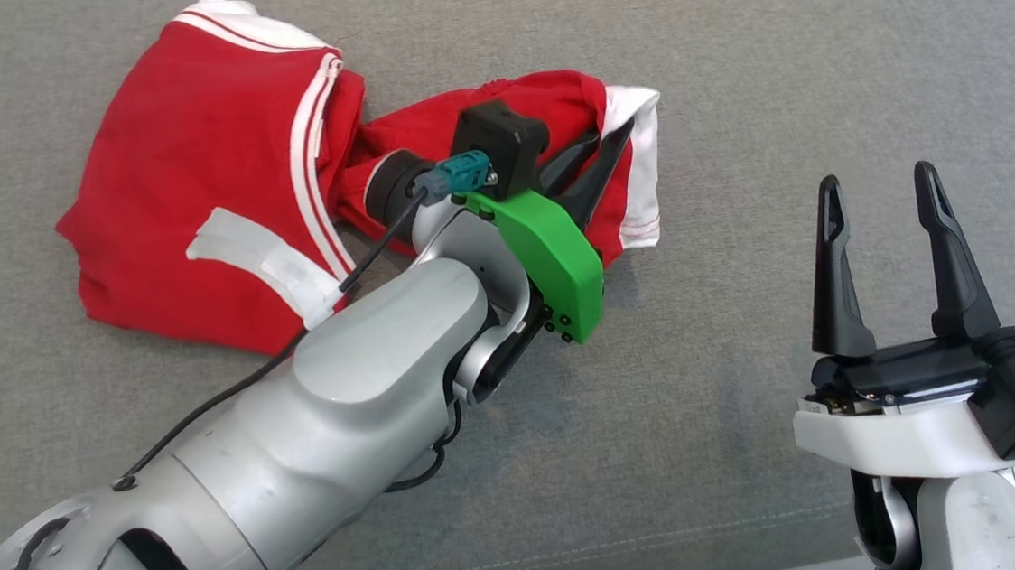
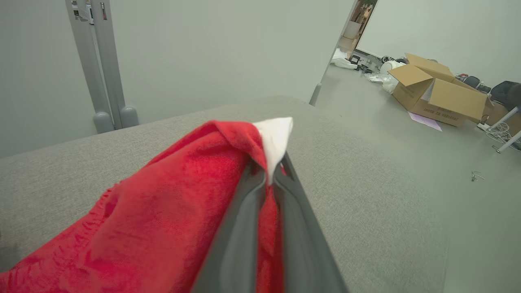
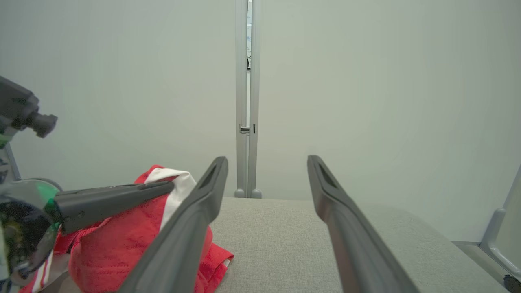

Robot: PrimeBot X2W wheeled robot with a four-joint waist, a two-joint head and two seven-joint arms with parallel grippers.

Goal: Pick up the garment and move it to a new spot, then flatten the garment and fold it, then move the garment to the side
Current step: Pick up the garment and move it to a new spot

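The garment (image 1: 207,189) is a red top with white stripes and white trim, lying crumpled on the grey cushion at the upper left of the head view. My left gripper (image 1: 614,139) is shut on a raised fold of its right part, near the white hem. In the left wrist view the fingers (image 2: 244,228) pinch red cloth (image 2: 163,215) with a white corner poking out above the tips. My right gripper (image 1: 877,192) stands open at the right, apart from the garment, nothing between its fingers. The right wrist view has the garment (image 3: 118,248) at lower left with the left gripper's finger across it.
The grey cushioned surface (image 1: 732,429) stretches to the right and front of the garment. An open cardboard box (image 2: 439,91) and clutter sit on the floor beyond the cushion. A grey post (image 3: 245,97) stands against the pale wall behind.
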